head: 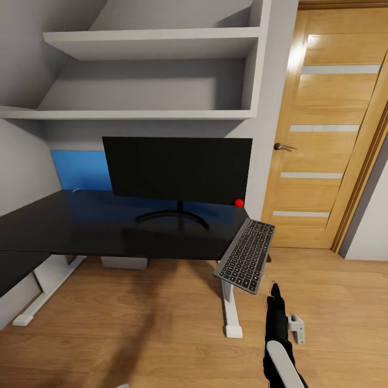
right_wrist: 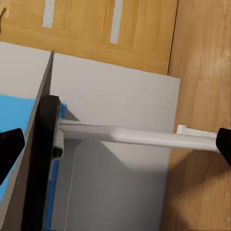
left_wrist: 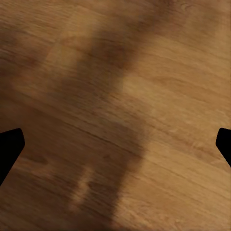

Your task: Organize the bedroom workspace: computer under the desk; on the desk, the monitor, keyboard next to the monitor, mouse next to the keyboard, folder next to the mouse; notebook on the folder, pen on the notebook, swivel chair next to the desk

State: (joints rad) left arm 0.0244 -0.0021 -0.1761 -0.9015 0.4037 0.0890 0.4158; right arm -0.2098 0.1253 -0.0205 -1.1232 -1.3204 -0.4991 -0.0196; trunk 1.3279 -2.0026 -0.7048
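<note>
The monitor (head: 177, 168) stands on the desk (head: 81, 223), its red dot at the lower right corner. The keyboard (head: 246, 255) lies tilted over the desk's right end, most of it overhanging the floor. My right gripper (head: 276, 293) hovers just below and right of the keyboard's near end. In the right wrist view my right gripper (right_wrist: 115, 144) is open and faces the desk's edge (right_wrist: 41, 159) and white leg (right_wrist: 134, 137), with nothing between the fingers. My left gripper (left_wrist: 115, 144) is open over bare floor. The mouse, folder, notebook, pen and swivel chair are out of view.
A pale grey box (head: 124, 262) sits under the desk; I cannot tell whether it is the computer. Grey shelves (head: 151, 43) hang above the monitor, with a blue wall panel (head: 81, 170) behind it. An oak door (head: 328, 134) stands to the right. Wood floor (head: 151, 323) lies in front.
</note>
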